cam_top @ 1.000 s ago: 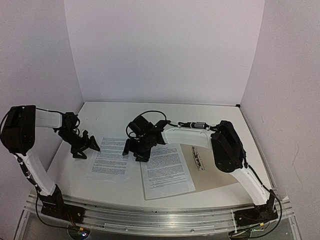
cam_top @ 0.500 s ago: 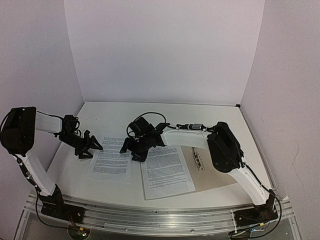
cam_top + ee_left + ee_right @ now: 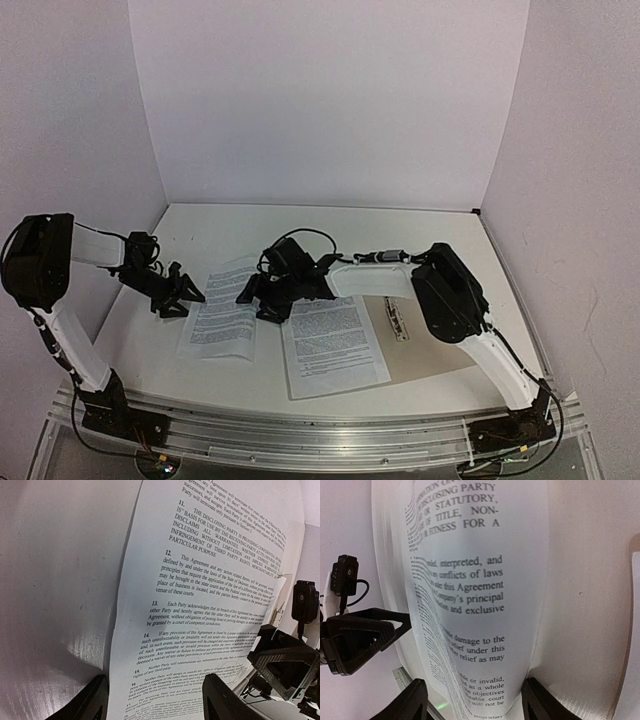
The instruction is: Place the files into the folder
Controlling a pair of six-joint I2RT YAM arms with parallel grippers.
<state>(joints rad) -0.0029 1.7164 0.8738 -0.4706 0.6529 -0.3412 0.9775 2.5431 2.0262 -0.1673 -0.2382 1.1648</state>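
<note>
One white printed sheet [image 3: 220, 315] lies on the table between my two grippers, its far part bowed up off the surface. My left gripper [image 3: 180, 297] is open at its left edge. My right gripper [image 3: 256, 294] is open at its right edge. In the left wrist view the sheet [image 3: 200, 605] runs between the spread fingers [image 3: 92, 702]. In the right wrist view the sheet [image 3: 475, 605] bulges up between the spread fingers [image 3: 540, 700]. The second sheet [image 3: 333, 345] lies flat on the open tan folder [image 3: 435, 345], beside its metal fastener strip [image 3: 397, 318].
The white table [image 3: 240, 225] is closed in by purple walls at the back and both sides. The aluminium rail [image 3: 300, 430] with the arm bases runs along the near edge. The right arm reaches left across the second sheet's far corner.
My right gripper has moved left against the left sheet's right edge. The left gripper has edged right. The sheet has slid a little and its far part has buckled upward.
</note>
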